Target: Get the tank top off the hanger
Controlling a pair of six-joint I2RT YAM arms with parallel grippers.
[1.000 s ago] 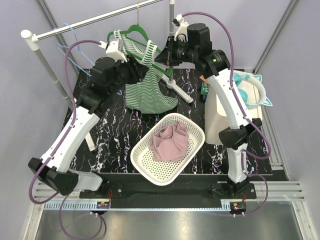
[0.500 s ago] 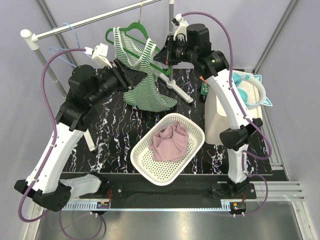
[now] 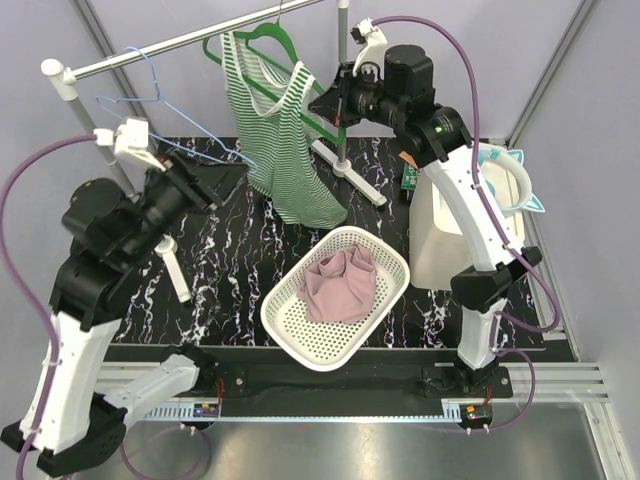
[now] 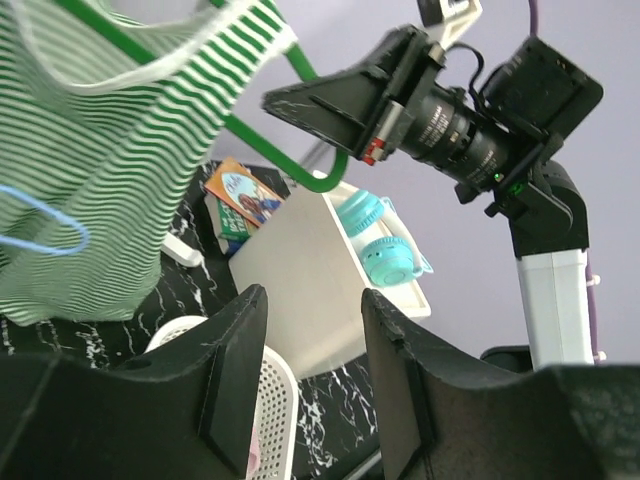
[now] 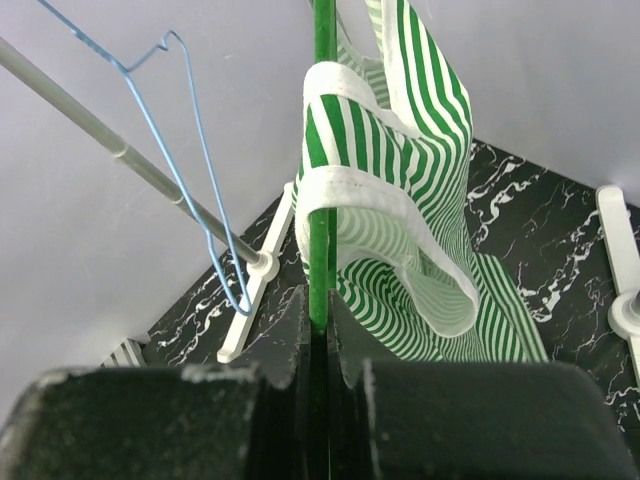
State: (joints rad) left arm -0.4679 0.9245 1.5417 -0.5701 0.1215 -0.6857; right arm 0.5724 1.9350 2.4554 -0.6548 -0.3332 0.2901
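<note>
Right pincer (image 5: 320, 320) squeezes the green hanger (image 5: 321, 265). The tank top (image 3: 285, 150) hangs just ahead. Left pincer (image 4: 312, 300) is open, with free space around it.

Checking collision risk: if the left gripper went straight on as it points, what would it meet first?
Probably the white box, seen through the open left gripper in its wrist view. The tank top hangs beside that line; depth is unclear.
</note>
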